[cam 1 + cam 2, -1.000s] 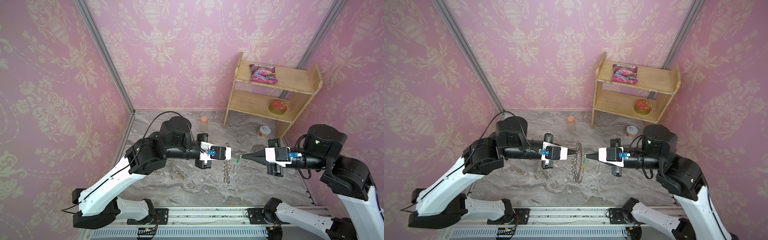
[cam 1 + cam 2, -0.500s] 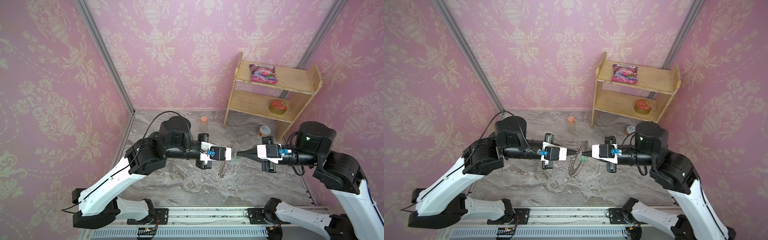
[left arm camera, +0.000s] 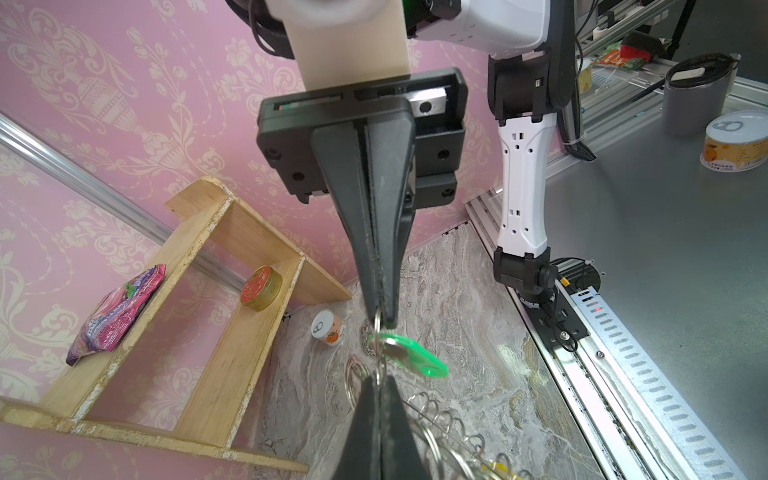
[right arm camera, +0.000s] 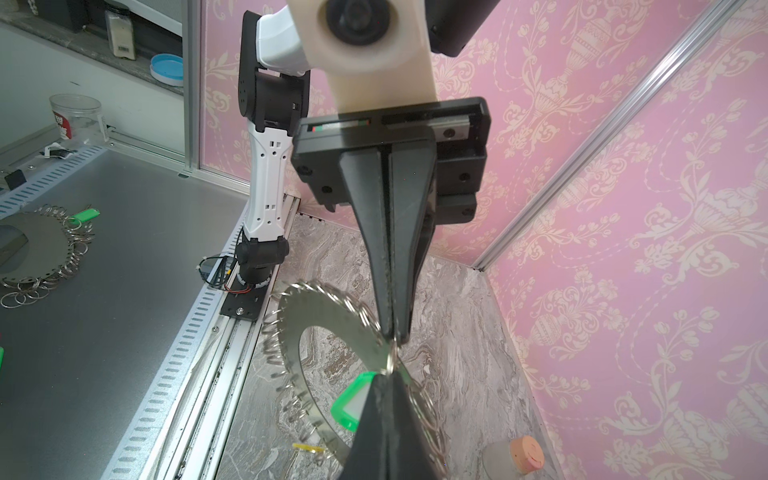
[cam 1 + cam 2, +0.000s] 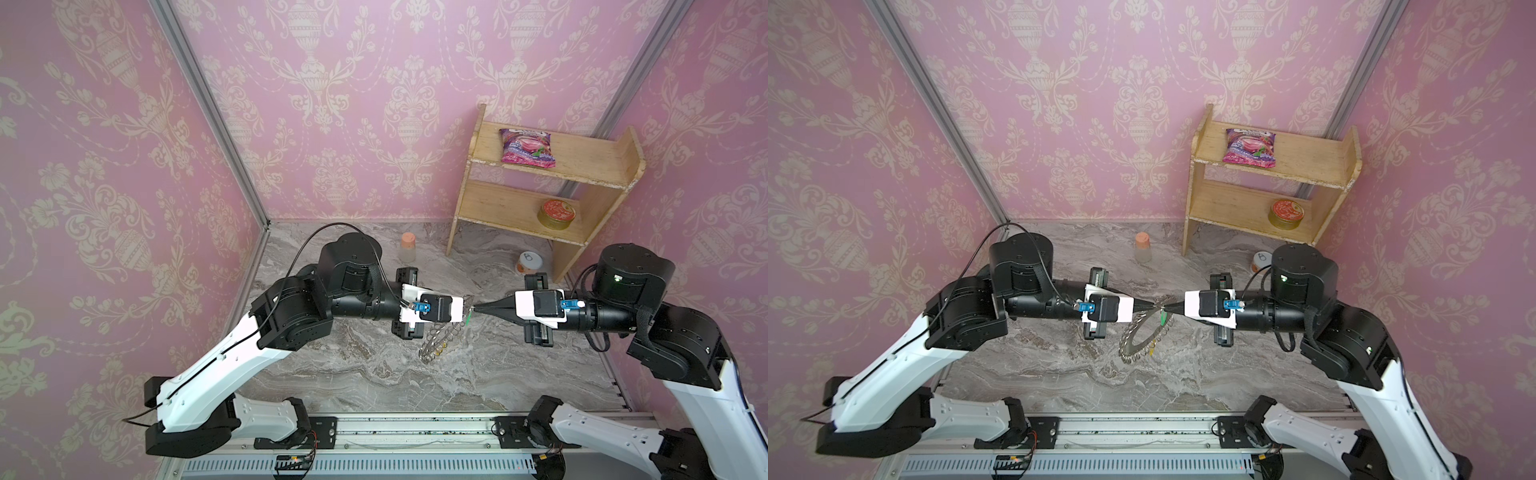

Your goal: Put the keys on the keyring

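The left gripper [image 5: 1151,308] is clenched on one thin wire ring at the top rim of the keyring [image 4: 316,311]. The keyring is a flat, matt grey metal disc with a wide round hole, its toothed edge fringed with small silver wire loops. The disc hangs tilted on edge over the middle of the grey-veined, marble-patterned desk [image 5: 374,370]. Its low edge hangs well clear of the desk.

The right gripper [image 5: 1168,309], its tapered black fingers pressed together, is pinched on the small metal loop of the green key [image 3: 415,359]. This is a glossy, translucent plastic tag with a white label face, and no writing shows on it. The two gripper tips meet almost point to point at the rim. The yellow key [image 4: 307,447] sits among the wire loops at the low part of the rim.

Behind stands a raw plywood shelf [image 5: 515,203]. A crinkled pink-purple foil snack bag [image 5: 527,147] lies on its upper board, the print too small to read. A round gold tin with a red lid [image 5: 557,212] sits on the lower board. On the desk nearby stand a small pull-tab can [image 3: 328,328] with an orange fruit picture and a clear bottle with a peach cap [image 5: 408,247].
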